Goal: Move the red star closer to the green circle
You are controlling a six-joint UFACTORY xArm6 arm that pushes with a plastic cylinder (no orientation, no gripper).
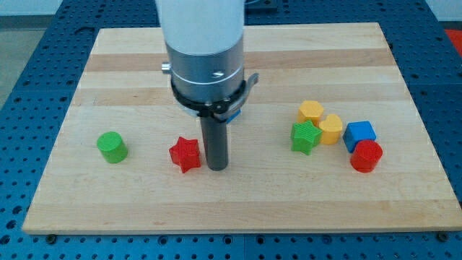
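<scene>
The red star lies on the wooden board at the lower middle-left. The green circle stands to its left, about a hundred pixels away. My tip is down on the board just right of the red star, close to or touching its right side. The arm's white and grey body rises above the rod and hides part of the board's top middle.
A cluster sits at the view's right: a yellow hexagon, a yellow heart, a green star, a blue cube and a red cylinder. A blue piece peeks from behind the arm. The board rests on a blue perforated table.
</scene>
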